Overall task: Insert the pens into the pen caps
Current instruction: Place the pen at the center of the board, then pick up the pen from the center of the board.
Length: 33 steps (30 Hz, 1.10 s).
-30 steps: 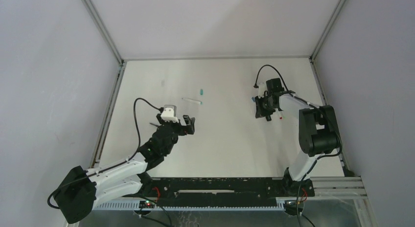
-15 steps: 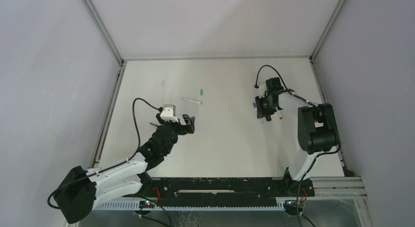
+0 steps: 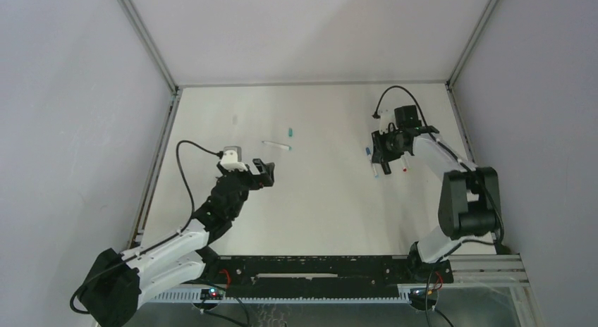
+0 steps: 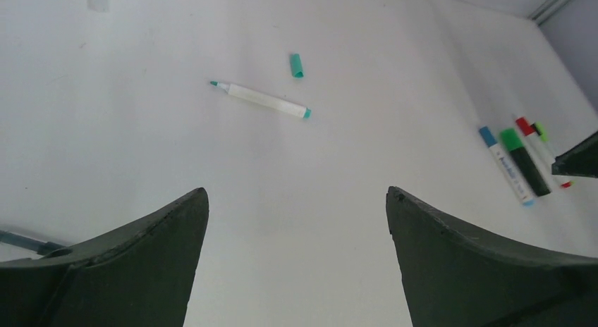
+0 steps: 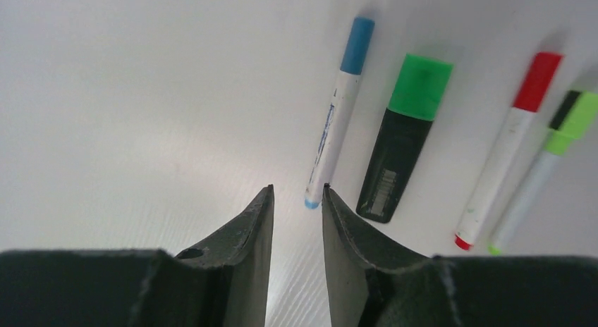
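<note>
Release is the change on the right side. The right tool (image 5: pixel 297 193) now has its jaws a narrow gap apart with nothing between them, wider than a second ago, and its arm has risen a little. Just past its fingertips the blue-capped pen (image 5: pixel 331 140) lies flat on the counter (image 5: pixel 141 94), its near end almost at the tip of the right-hand finger and its cap pointing away. To the right of the tool's line lie the green-capped black marker (image 5: pixel 405 144), the red-capped pen (image 5: pixel 508 154) and the lime-capped pen (image 5: pixel 543 175). They lie side by side in a loose row, close together. All four wear caps, so this pen looks finished and laid with the finished ones.

The left tool (image 4: pixel 296 196) has its jaws wide apart and empty, and it has moved only slightly since a second ago. Ahead of it, well apart, the teal-tipped pen (image 4: pixel 261 99) lies bare-tipped. The teal cap (image 4: pixel 296 65) sits just beyond it, not touching. That pair seems to be what remains, and the left tool seems to be lining up on it.
</note>
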### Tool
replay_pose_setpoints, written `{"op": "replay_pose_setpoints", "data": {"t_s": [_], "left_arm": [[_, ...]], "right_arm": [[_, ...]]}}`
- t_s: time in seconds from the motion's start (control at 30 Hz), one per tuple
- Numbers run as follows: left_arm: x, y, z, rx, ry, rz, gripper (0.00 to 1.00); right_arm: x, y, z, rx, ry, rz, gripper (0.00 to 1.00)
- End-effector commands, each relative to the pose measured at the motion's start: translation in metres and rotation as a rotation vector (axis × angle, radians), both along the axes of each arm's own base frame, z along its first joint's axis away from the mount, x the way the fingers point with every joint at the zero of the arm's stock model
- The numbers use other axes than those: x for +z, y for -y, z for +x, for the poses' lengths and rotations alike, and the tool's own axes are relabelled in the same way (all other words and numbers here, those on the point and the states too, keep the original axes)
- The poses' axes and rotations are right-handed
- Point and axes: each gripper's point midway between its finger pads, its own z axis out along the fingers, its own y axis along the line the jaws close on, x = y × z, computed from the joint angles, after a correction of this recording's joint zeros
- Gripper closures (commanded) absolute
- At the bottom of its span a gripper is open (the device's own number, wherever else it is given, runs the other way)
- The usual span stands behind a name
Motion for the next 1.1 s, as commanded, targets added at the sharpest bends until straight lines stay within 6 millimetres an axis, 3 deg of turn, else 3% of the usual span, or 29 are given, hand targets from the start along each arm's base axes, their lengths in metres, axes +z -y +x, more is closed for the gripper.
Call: {"op": "replay_pose_setpoints", "data": {"t_s": [0.0,0.33,0.5,0.6,0.73,0.77,0.8,1.07], "left_arm": [[0.025,0.007,0.007,-0.041,0.002,-0.168,0.03],[0.036,0.015,0.053,0.010,-0.214,-0.252,0.09],[0.028,0.017,0.081,0.077,-0.357,-0.210,0.16],[0.022,0.018,0.098,0.138,-0.440,-0.191,0.21],[-0.008,0.009,0.113,0.294,-0.603,-0.128,0.48],[-0.006,0.007,0.117,0.328,-0.622,-0.123,0.50],[-0.019,0.006,0.119,0.363,-0.673,-0.096,0.54],[-0.053,0.017,0.149,0.451,-0.832,-0.011,0.54]], "right_arm": [[0.073,-0.010,0.002,0.111,0.187,0.119,0.62],[0.177,-0.044,-0.029,0.330,0.480,0.324,0.56],[0.210,-0.059,-0.041,0.425,0.590,0.384,0.33],[0.204,-0.069,-0.050,0.452,0.515,0.467,0.31],[0.183,-0.067,-0.051,0.451,0.439,0.498,0.31],[0.180,-0.066,-0.050,0.448,0.431,0.507,0.31],[0.178,-0.064,-0.050,0.444,0.426,0.510,0.31],[0.170,-0.059,-0.047,0.432,0.417,0.500,0.31]]}}
